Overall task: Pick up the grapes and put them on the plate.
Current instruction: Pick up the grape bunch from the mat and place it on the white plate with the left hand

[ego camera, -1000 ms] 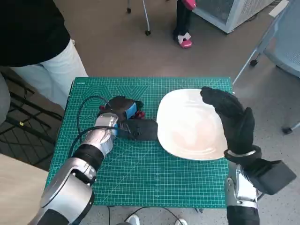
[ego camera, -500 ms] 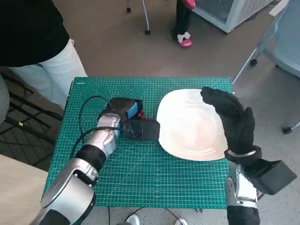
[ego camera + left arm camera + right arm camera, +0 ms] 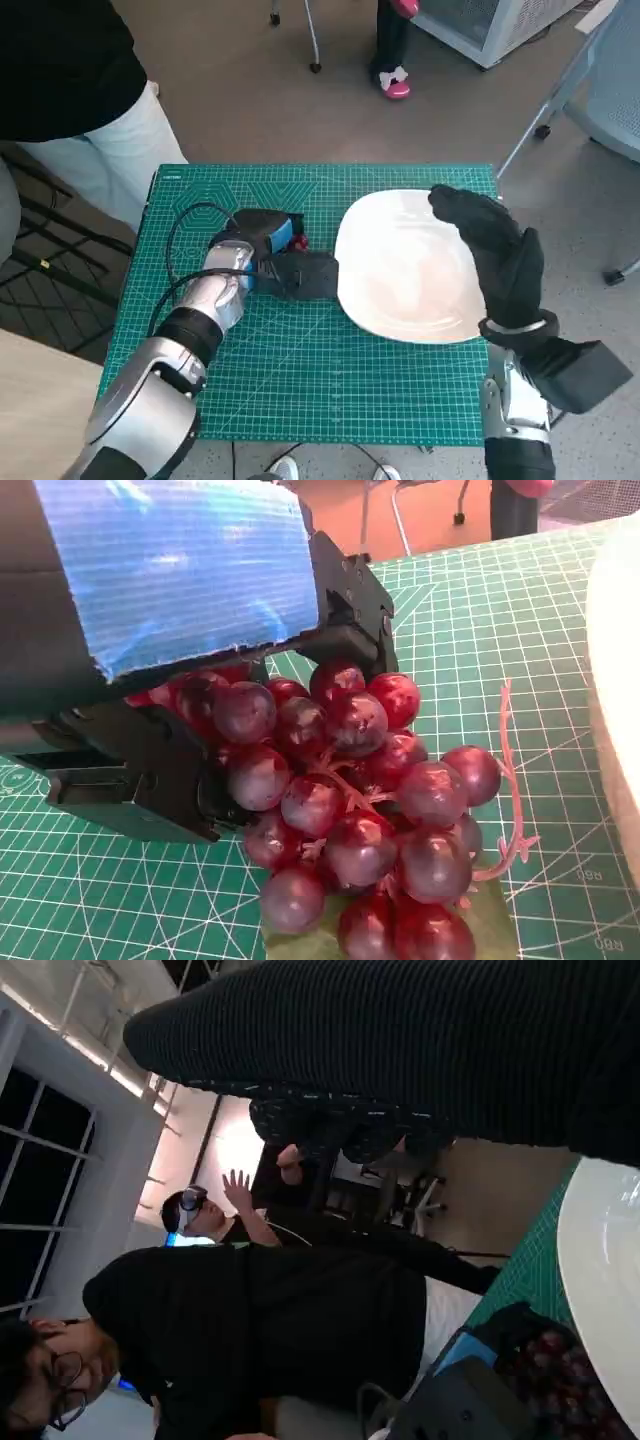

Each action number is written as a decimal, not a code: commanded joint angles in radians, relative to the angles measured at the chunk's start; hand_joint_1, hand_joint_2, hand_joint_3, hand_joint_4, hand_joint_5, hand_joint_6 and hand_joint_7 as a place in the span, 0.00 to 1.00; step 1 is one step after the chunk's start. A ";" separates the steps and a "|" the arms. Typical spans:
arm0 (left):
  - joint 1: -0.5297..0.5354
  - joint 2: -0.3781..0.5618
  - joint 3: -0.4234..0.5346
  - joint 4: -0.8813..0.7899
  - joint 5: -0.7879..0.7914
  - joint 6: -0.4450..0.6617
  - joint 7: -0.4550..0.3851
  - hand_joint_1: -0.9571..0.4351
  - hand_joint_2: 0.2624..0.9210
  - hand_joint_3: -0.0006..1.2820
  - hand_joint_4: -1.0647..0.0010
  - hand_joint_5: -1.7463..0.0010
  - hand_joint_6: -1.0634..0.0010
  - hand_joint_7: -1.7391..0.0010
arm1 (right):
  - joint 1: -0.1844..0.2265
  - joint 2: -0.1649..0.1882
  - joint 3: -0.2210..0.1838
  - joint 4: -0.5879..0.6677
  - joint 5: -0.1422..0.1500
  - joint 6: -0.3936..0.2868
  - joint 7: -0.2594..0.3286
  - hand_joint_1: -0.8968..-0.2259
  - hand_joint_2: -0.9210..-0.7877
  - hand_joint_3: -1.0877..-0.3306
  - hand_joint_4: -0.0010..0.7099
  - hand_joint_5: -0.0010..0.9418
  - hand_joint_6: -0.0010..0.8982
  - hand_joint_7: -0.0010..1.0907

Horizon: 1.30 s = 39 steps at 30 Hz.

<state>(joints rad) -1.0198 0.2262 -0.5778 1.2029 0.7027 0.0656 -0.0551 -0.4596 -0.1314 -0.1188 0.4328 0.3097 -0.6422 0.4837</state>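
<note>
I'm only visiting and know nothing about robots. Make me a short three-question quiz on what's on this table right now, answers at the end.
1. True or false: the grapes already lie on the plate.
2. Which hand is at the grapes? A) the left hand B) the right hand
3. Fill in: the table is covered by a green cutting ____.

Key:
1. False; they lie on the mat beside the plate.
2. A; the left wrist view shows its black fingers around the bunch.
3. mat

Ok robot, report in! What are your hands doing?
Left hand around the grapes, on the mat. Right hand open, over the plate's edge. Plate bare, nothing blocking.
</note>
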 commanded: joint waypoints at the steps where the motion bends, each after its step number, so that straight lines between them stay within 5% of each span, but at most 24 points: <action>1: 0.030 -0.003 -0.001 0.004 -0.002 0.008 -0.015 0.69 1.00 0.15 0.48 0.20 0.52 0.32 | 0.009 -0.001 -0.002 0.012 -0.005 0.005 0.005 0.45 0.00 0.24 0.52 0.00 0.00 0.43; 24: 0.022 0.038 0.013 -0.088 -0.009 0.018 -0.057 0.69 1.00 0.16 0.50 0.18 0.52 0.32 | 0.008 0.002 -0.001 0.005 -0.001 0.010 0.004 0.45 0.00 0.24 0.52 0.00 0.00 0.43; 39: 0.168 0.198 0.111 -0.685 0.021 0.145 -0.141 0.69 1.00 0.15 0.46 0.23 0.55 0.29 | -0.001 -0.002 -0.009 0.021 0.005 0.003 0.008 0.46 0.00 0.24 0.52 0.00 0.00 0.43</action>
<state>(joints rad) -0.9124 0.3625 -0.5030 0.7161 0.7055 0.1775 -0.1684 -0.4654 -0.1313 -0.1194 0.4332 0.3110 -0.6440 0.4837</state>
